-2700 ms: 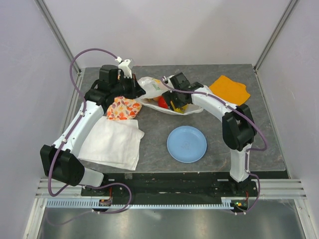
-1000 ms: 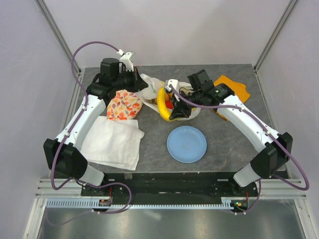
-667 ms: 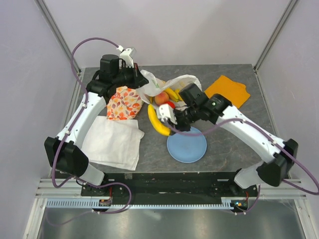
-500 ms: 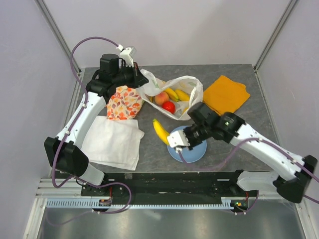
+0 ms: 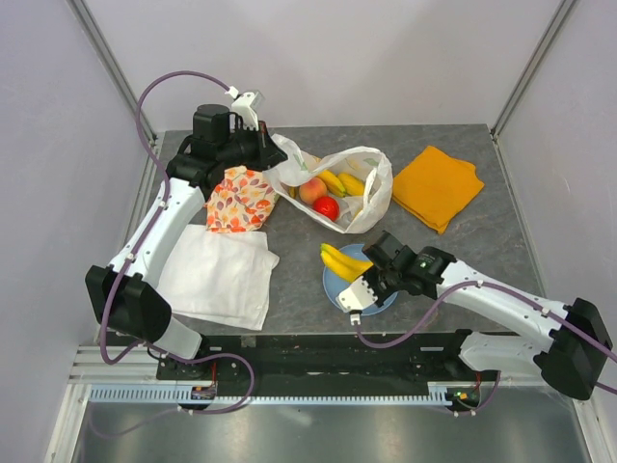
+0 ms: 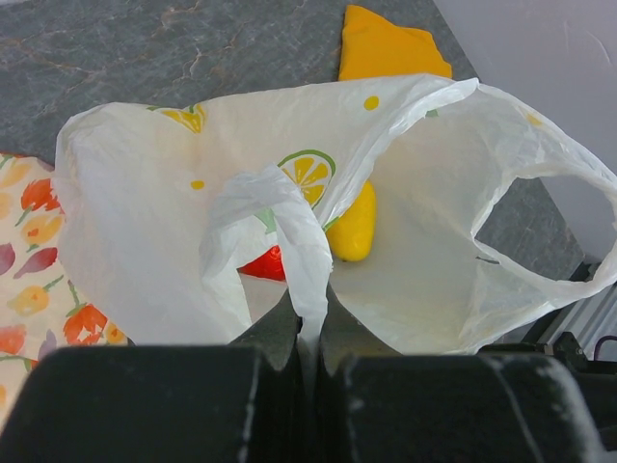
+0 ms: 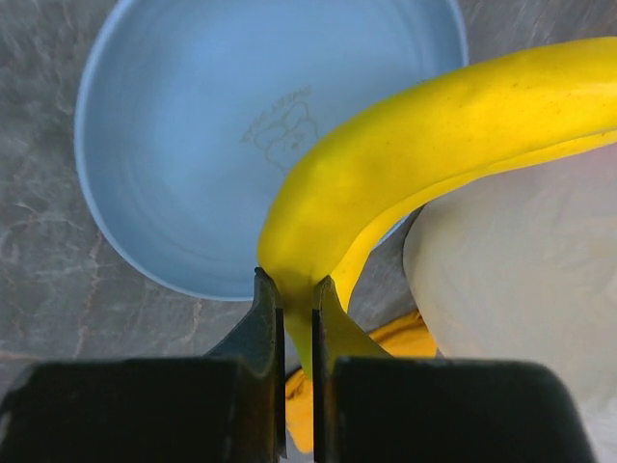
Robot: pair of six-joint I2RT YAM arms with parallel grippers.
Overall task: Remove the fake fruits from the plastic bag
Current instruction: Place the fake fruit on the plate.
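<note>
above the light-blue plate [image 7: 241, 174], near centre, the right gripper [image 7: 297, 289] has its jaws clenched on a yellow banana [image 7: 434, 145], out of the bag but not yet set down. just left of centre, toward the back, the left gripper [image 6: 308, 323] has its jaws pinched on the plastic bag [image 6: 145, 222]; a peach [image 5: 310, 190], a red fruit [image 5: 328, 207] and another banana [image 5: 339, 181] lie inside.

The white bag [image 5: 371, 193] gapes open, holding a peach [image 5: 310, 190], red fruit [image 5: 327, 207] and bananas [image 5: 344, 181]; another banana [image 5: 339, 262] is over the plate [image 5: 331, 282].

1 bag [image 5: 374, 172], 1 plate [image 7: 193, 174], 3 cloths [image 5: 217, 280], at least 4 fruits [image 5: 310, 190].
</note>
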